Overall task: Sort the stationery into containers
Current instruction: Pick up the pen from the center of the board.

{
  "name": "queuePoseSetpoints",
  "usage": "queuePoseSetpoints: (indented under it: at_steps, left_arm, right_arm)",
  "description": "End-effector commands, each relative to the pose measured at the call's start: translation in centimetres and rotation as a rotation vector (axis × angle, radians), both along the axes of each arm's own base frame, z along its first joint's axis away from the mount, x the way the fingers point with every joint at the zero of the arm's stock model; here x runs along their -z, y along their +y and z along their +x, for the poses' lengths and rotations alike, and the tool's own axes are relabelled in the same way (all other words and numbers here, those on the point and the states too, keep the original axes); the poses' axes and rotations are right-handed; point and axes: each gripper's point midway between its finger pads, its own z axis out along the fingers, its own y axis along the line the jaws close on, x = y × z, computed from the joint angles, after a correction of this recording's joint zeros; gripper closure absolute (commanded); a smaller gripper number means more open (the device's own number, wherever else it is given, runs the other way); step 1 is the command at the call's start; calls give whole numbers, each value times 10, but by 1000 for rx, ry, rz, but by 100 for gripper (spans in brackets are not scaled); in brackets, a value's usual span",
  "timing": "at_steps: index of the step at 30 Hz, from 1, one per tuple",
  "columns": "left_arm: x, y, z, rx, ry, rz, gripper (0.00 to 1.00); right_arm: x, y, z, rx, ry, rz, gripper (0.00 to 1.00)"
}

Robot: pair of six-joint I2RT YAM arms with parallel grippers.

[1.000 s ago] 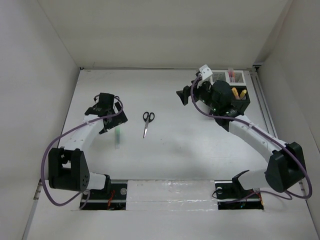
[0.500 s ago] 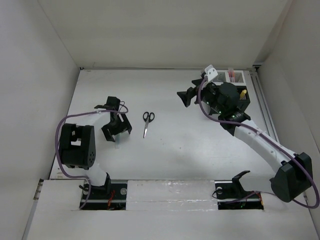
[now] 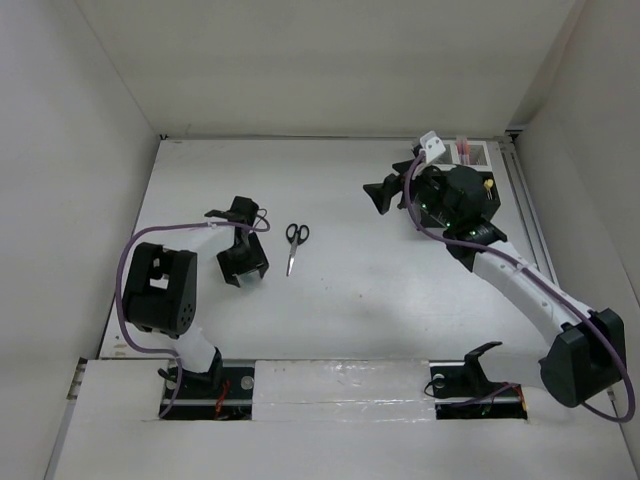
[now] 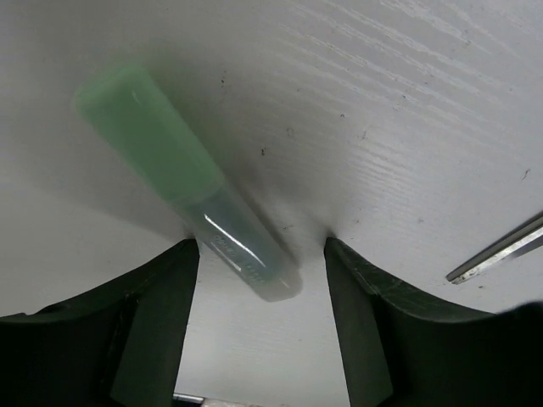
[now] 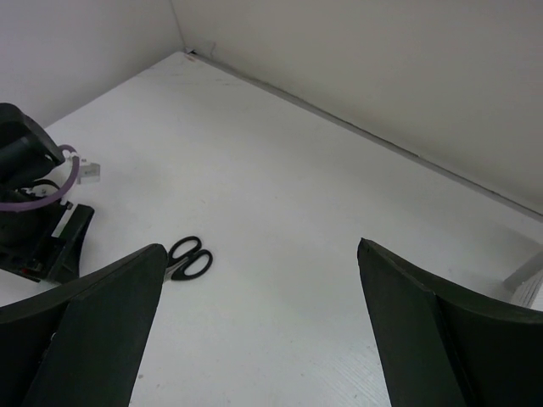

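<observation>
Pickup of the green highlighter is shown at the left of the table, with the left gripper lowered over it. The jaws are seen partly apart and nothing is held. Only the clear cap end of the highlighter lies between the fingers; it sits close to one finger, and a gap is left on the other side. The scissors lie just beside, one blade tip caught at the edge of the wrist view.

The right gripper is held wide and empty above the far right of the table, next to the containers, which are well apart from the highlighter.

The step in hand is judged to be the grasp. Since the highlighter lies askew to the jaws and is caught only near its tip, a cleaner grip would be had if the wrist were turned square to the barrel and moved further along it. The jaws should be centred before they are closed, so that the round barrel is not pushed sideways or squeezed out. A straight lift is advised, with the scissors left undisturbed.
</observation>
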Motion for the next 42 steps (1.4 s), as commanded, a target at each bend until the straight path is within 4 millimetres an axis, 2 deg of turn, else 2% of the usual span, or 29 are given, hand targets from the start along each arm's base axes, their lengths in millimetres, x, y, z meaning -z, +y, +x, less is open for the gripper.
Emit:
queuePoseSetpoints:
  at_steps: [1,2,7,9,13,14,16,18,19,20,21,22,23,24,25,27,30,31,32,33,34,35,36,37,38,39,40,41,42]
  left_arm:
    - [10,3,-12,-34,67,19,44]
    - [8,3,-11,-34,58,17,48]
    - [9,6,-8,-47,43,34,57]
    - [15,6,-11,-57,60,37,62]
    - [30,2,-12,-64,75,15,97]
    - [33,1,-18,-63,91,7,100]
    - [33,-1,-12,-63,69,1,100]
    - [25,-6,-6,-48,23,-38,100]
    - [16,-8,3,-26,-19,-47,100]
    - [-1,-17,10,16,-85,-55,100]
    - [-18,-14,23,24,-159,0,100]
    - [-33,-16,30,48,-208,26,100]
    - [-47,-19,35,97,-253,58,100]
    - [-68,-27,32,141,-303,88,100]
    - [-92,-22,44,142,-381,166,100]
    - [-121,-32,41,217,-475,199,100]
    - [-144,-45,41,275,-584,168,100]
    - [-161,-53,43,287,-664,118,100]
    - [-161,-64,36,349,-669,51,100]
    - [-167,-72,34,383,-700,0,100]
    - [-191,-81,32,408,-790,-70,100]
    - [-196,-90,25,455,-806,-132,100]
    - [-209,-94,21,489,-845,-165,100]
    - [-217,-100,15,524,-875,-209,100]
    - [-239,-104,9,551,-956,-264,100]
    - [-241,-112,-1,592,-962,-324,100]
    - [-246,-116,-7,625,-974,-351,100]
    - [-256,-118,-12,650,-1004,-379,100]
    - [-252,-123,-17,674,-988,-406,100]
  right_arm:
    - [-24,-7,-4,-2,-62,43,0]
    - [-20,-7,-4,-2,-48,47,0]
    - [-25,-11,-7,-4,-66,54,0]
    - [-28,-9,-8,-14,-76,57,0]
    - [-23,-11,-8,-14,-62,60,0]
    - [-23,-11,-8,-14,-62,60,0]
    - [-26,-13,-6,-14,-74,64,0]
    - [-24,-8,-9,-49,-82,65,0]
    - [-22,-10,-8,-51,-80,73,0]
    - [-18,-6,-6,-67,-71,78,0]
    - [-17,-6,-4,-74,-53,100,0]
    - [-18,-4,-5,-117,-56,112,0]
    - [-10,1,-4,-146,-34,114,0]
    - [-10,1,-4,-158,-16,139,0]
    - [-19,4,-7,-189,-45,156,0]
    - [-16,11,-9,-206,-42,166,0]
    - [-26,24,-19,-233,-75,198,0]
    - [-32,28,-25,-243,-78,225,0]
    - [-48,29,-28,-241,-141,276,0]
    - [-46,38,-42,-272,-150,313,0]
    - [-53,43,-52,-305,-155,368,0]
    - [-67,45,-60,-335,-217,412,0]
    - [-70,54,-66,-356,-215,440,0]
    - [-64,60,-64,-360,-188,451,0]
    - [-68,67,-67,-383,-178,468,0]
    - [-70,81,-76,-425,-169,481,0]
    - [-80,89,-79,-452,-185,499,1]
    - [-76,101,-81,-478,-171,507,1]
    - [-82,108,-88,-512,-175,536,1]
